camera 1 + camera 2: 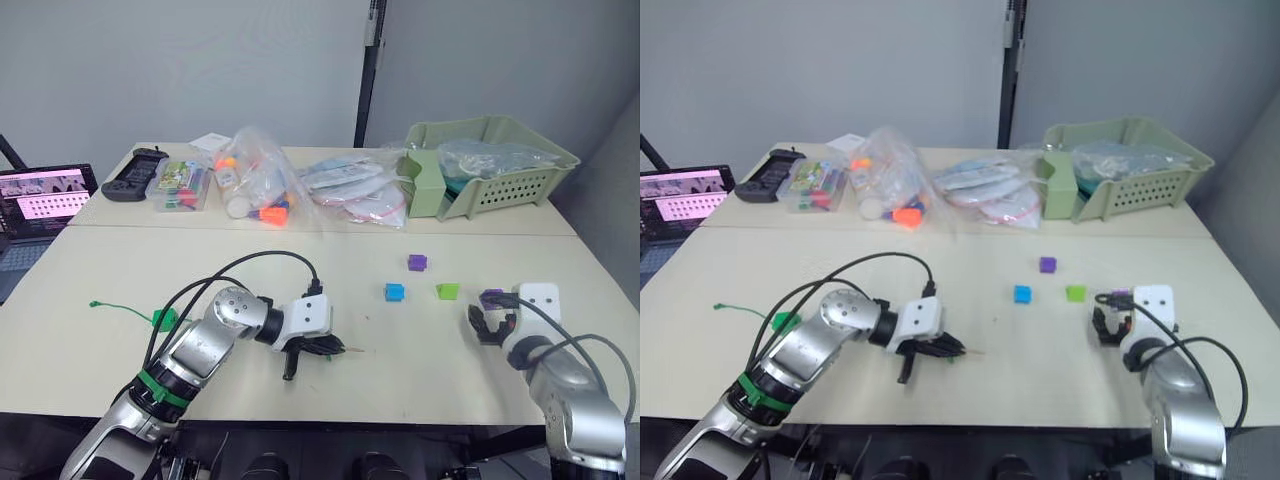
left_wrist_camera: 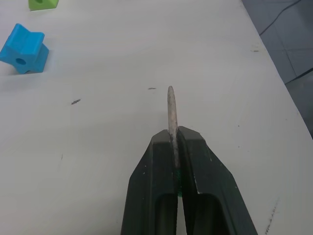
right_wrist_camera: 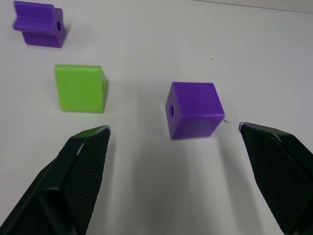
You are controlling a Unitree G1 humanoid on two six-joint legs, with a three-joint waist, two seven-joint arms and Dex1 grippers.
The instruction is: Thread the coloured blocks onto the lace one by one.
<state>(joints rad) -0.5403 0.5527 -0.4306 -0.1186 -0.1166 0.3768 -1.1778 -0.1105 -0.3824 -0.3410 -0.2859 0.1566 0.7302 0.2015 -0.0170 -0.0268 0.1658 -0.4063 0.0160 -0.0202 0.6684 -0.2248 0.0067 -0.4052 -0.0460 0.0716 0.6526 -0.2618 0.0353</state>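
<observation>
Your table [image 1: 300, 400] holds the following. Left gripper [image 2: 172, 139]: fingers pressed together on the stiff pale tip [image 2: 170, 105] of the lace [image 1: 125, 309], the tip poking out past the fingertips and lying low over the tabletop; the green cord trails away toward your left, where its knotted end rests near the table's left edge. Dark green block [image 1: 165, 320]: sitting on that cord, partly hidden behind the left arm (you cannot tell from here whether it is threaded or just resting on it). Right gripper [image 3: 173, 134]: fingers spread wide, one on either side of a purple cube [image 3: 193, 110], touching neither face; the cube stands on the table with its hole facing sideways. Light green block [image 3: 80, 88]: just left of the cube, flat on the table. Second purple block [image 3: 39, 24]: a notched piece, farther off again, hole visible on one end. Blue block [image 2: 23, 48]: a notched piece between the two grippers, near the light green one, well ahead of the lace tip. Back of the table, you also have a green basket [image 1: 520, 170] with bagged contents, clear bags [image 1: 260, 185] of mixed pieces, a case of markers [image 1: 182, 186], a black controller [image 1: 135, 173] and, off to your left, a laptop [image 1: 45, 200] with its screen lit.
</observation>
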